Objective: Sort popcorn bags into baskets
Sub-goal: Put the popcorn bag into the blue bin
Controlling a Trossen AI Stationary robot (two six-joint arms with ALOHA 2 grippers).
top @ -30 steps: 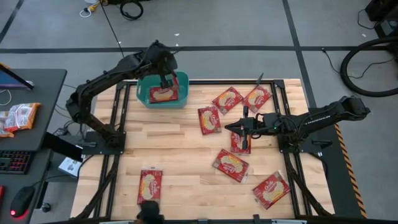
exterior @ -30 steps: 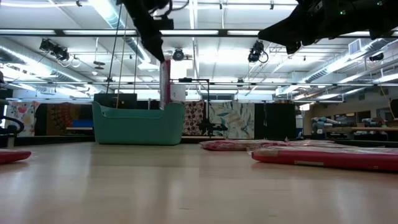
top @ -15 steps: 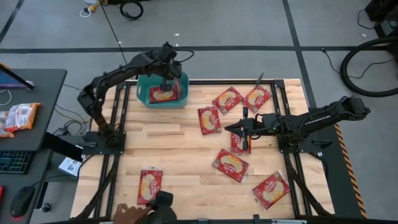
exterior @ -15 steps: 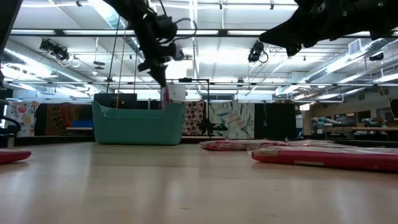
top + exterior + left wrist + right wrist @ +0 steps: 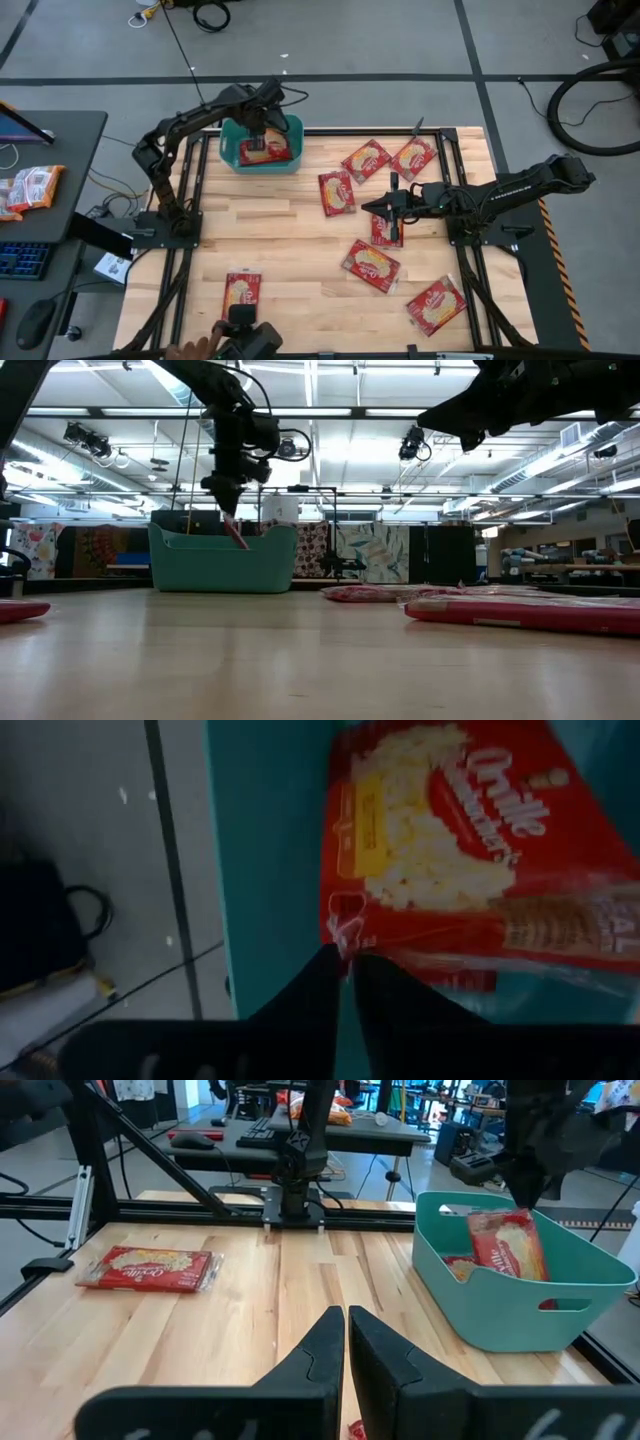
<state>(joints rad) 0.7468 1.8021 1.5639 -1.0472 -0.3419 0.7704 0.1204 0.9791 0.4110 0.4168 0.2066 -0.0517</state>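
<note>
Left wrist view: the left gripper (image 5: 347, 960) pinches a corner of the flat red popcorn bag (image 5: 470, 850), leaning inside the teal plastic basket (image 5: 265, 870).

popcorn bags (image 5: 337, 192): 7 on table, 2 in bin | teal bin (image 5: 232, 157): 1

High view: the camera looked straight down on the whole pale wooden slatted tabletop (image 5: 290, 240). Low view: the camera sat at tabletop height, facing level across it into the room. Left wrist view: very close, looking into the teal plastic rectangular bin (image 5: 270, 870). Right wrist view: farther back, facing across the tabletop. All four views shared that bin (image 5: 262, 160) (image 5: 222, 560) (image 5: 500, 1315).
</note>
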